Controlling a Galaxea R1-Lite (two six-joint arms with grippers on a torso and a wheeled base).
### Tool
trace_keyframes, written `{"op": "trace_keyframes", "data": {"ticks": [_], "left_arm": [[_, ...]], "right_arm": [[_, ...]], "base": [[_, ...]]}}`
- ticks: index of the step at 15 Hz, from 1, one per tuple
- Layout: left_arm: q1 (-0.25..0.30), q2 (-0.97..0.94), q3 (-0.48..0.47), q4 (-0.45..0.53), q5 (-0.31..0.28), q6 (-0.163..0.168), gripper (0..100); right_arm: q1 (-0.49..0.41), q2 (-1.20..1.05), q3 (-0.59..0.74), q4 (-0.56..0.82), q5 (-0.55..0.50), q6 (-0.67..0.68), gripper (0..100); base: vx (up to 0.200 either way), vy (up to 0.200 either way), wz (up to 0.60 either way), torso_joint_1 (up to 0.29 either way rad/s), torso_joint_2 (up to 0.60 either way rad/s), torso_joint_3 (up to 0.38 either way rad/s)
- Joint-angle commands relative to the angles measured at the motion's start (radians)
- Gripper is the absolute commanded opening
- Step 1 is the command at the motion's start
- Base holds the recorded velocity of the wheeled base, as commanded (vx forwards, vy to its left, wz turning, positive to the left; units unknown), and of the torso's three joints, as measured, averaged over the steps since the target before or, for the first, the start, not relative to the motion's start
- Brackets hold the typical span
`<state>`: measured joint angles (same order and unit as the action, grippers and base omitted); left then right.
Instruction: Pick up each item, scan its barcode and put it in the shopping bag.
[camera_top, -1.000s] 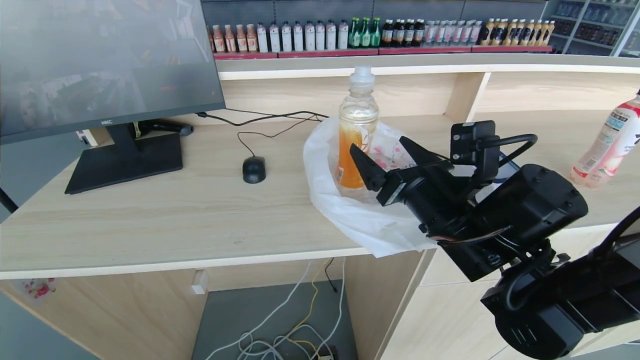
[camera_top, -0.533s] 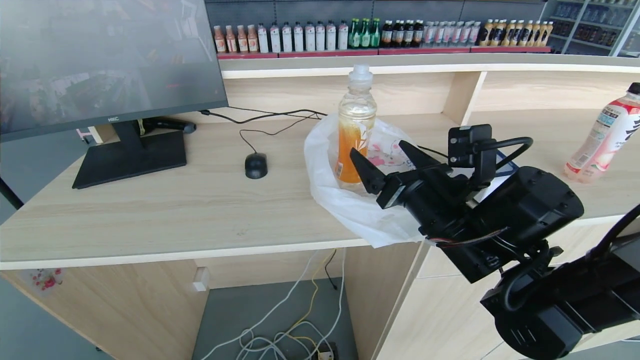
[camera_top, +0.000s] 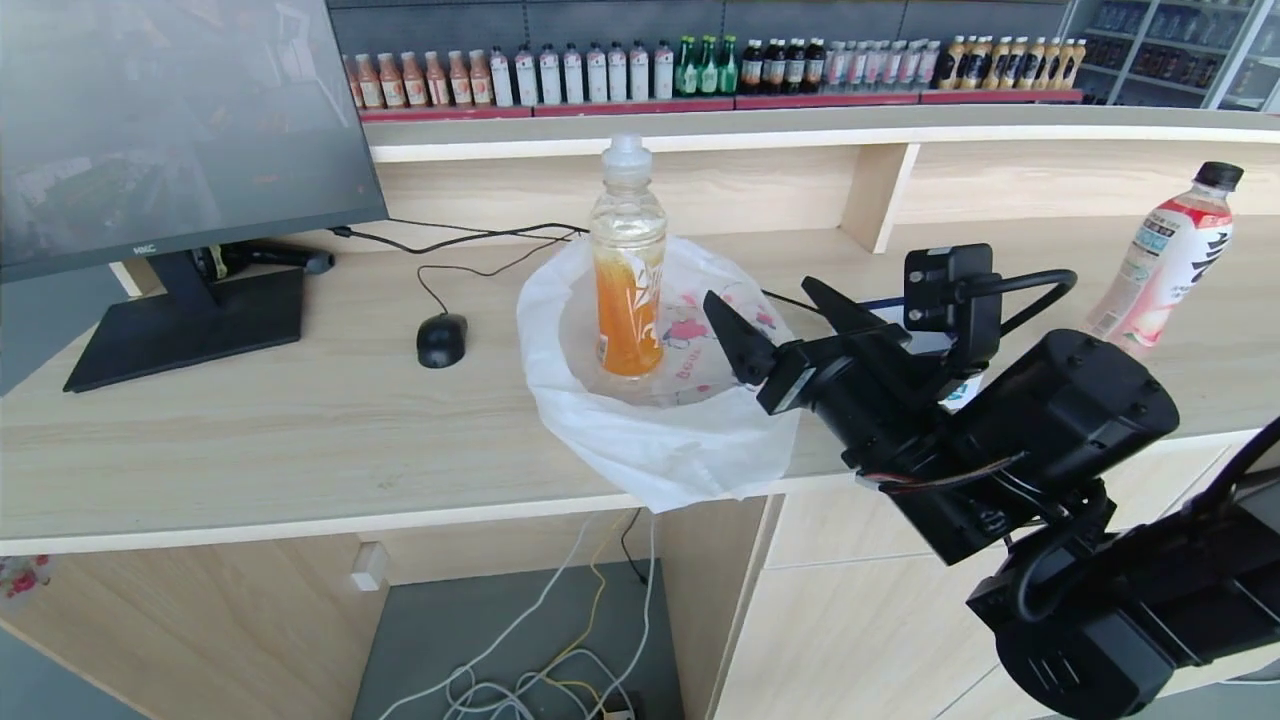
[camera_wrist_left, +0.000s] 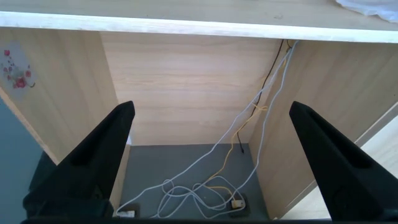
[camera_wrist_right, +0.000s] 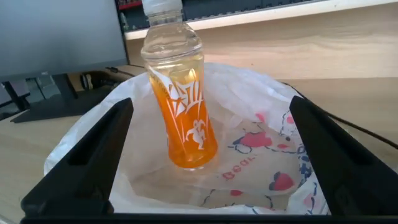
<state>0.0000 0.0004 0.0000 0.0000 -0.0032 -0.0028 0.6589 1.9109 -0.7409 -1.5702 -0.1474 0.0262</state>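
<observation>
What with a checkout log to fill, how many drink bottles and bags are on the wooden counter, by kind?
Plastic drink bottles: 2 (orange-filled clear bottle, pink-labelled bottle with black cap)
White plastic shopping bag: 1
Total: 3

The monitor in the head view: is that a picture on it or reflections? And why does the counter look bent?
Head view: the monitor is dark with faint reflections, apparently of the shop; the counter edge bows, likely wide-lens distortion. Right wrist view: light shines through the orange bottle.
</observation>
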Motion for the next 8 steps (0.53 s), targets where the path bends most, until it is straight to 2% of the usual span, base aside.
{"op": "trace_keyframes", "data": {"ticks": [1,8], "left_arm": [[0.000,0.000,0.000,0.000,0.000,0.000,100],[0.000,0.000,0.000,0.000,0.000,-0.002,100]], "right_arm": [[-0.001,-0.004,0.003,-0.001,0.000,0.000,100],[0.001,-0.003,0.005,-0.001,0.000,0.000,100]], "base": [[0.000,-0.200,0.00,0.007,0.00,-0.002],[0.000,-0.200,0.00,0.001,0.00,0.002]]}}
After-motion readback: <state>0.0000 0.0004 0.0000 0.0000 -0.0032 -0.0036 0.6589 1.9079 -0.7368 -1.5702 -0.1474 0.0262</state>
